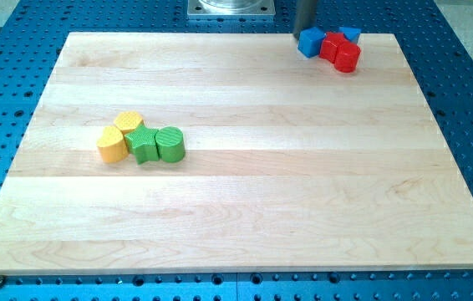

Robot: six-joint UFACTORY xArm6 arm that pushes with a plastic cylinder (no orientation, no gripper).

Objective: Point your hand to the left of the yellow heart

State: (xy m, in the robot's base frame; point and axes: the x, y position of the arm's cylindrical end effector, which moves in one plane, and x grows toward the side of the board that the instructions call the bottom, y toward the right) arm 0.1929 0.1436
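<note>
Two yellow blocks sit at the view's left-centre. The lower-left one (pixel 112 145) has a rounded, heart-like shape. The other yellow block (pixel 129 123) lies just above and to its right. A green star (pixel 142 145) and a green cylinder (pixel 170 144) touch them on the right. My tip (pixel 302 33) is at the view's top, right of centre. It touches or nearly touches the back of a blue block (pixel 310 42), far from the yellow heart.
At the top right a second blue block (pixel 349 34) and two red blocks (pixel 333 46) (pixel 348 58) cluster with the first blue one. The wooden board (pixel 236 217) lies on a blue perforated table. The arm's metal base (pixel 231 8) is at the top edge.
</note>
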